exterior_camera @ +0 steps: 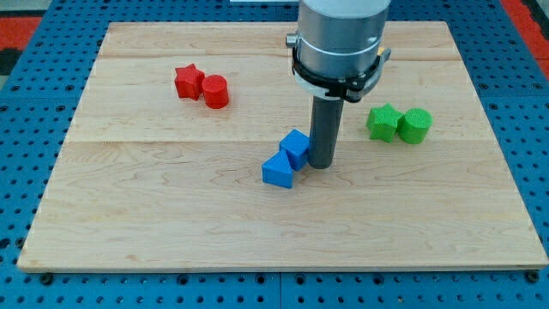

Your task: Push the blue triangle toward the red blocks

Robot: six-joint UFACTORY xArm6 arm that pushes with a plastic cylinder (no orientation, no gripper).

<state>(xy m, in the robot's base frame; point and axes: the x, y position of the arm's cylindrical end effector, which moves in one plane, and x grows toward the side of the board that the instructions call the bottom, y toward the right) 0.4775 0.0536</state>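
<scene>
A blue triangle [276, 171] lies near the middle of the wooden board [171, 215], touching a blue cube [296, 147] just above and to its right. My tip [321, 164] stands right beside the blue cube on its right side, to the right of the triangle. Two red blocks sit at the upper left: a red star [188, 81] and a red cylinder [215, 91], touching each other.
Two green blocks stand at the right: a green star-like block [383, 121] and a green cylinder [415, 125]. Blue perforated surface [26, 129] surrounds the board on all sides.
</scene>
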